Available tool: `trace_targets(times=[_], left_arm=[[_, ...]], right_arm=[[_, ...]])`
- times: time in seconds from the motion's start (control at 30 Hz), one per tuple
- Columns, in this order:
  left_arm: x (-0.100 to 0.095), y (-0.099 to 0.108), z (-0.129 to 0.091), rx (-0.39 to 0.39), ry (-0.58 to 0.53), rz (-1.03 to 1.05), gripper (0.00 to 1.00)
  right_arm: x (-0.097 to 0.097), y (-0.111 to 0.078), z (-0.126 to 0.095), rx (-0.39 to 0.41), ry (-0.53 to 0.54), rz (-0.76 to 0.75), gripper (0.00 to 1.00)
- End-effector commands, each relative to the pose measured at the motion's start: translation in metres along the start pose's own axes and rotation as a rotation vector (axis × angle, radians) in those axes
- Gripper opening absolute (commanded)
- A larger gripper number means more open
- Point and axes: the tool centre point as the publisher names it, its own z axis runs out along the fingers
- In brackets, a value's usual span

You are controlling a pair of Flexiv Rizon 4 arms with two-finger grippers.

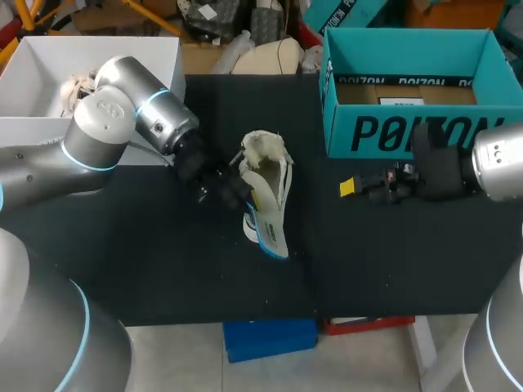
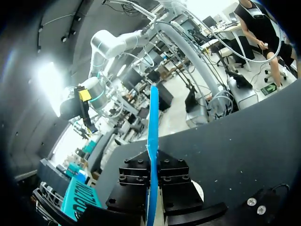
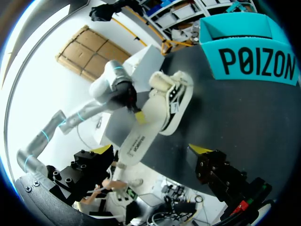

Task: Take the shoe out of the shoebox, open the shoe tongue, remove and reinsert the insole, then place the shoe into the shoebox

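Black flat table (image 1: 163, 269) holds one soft white shoe (image 1: 279, 173) and one teal card box (image 1: 409, 131). Left gripper (image 1: 243, 196) pinches one thin bendy insole (image 1: 266, 233). Right gripper (image 3: 151, 150) has its fingers spread apart.

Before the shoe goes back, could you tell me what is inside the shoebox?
Brown cardboard with a white label shows inside the shoebox; the shoe lies outside. The front wall hides the floor's near strip.
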Motion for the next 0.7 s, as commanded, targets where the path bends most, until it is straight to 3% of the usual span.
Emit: trace_targets(times=[0.03,0.33,0.37,0.43,0.6,0.7], left_arm=[[-0.003,0.006,0.000,0.052,0.027,-0.025,0.00],[-0.003,0.010,-0.006,0.033,0.079,-0.074,0.00],[-0.003,0.012,-0.006,0.028,0.090,-0.082,0.03],[-0.003,0.015,-0.007,0.023,0.105,-0.087,0.19],[-0.003,0.026,-0.010,0.009,0.119,-0.102,0.29],[-0.002,0.031,-0.014,-0.003,0.132,-0.107,0.28]], right_arm=[[0.001,0.000,-0.001,0.001,-0.003,0.001,1.00],[0.001,0.000,-0.001,0.001,-0.003,0.001,1.00],[0.001,0.000,-0.001,0.001,-0.003,0.001,1.00],[0.001,0.000,-0.001,0.001,-0.003,0.001,1.00],[0.001,0.000,-0.001,0.001,-0.003,0.001,1.00],[0.001,0.000,-0.001,0.001,-0.003,0.001,1.00]])
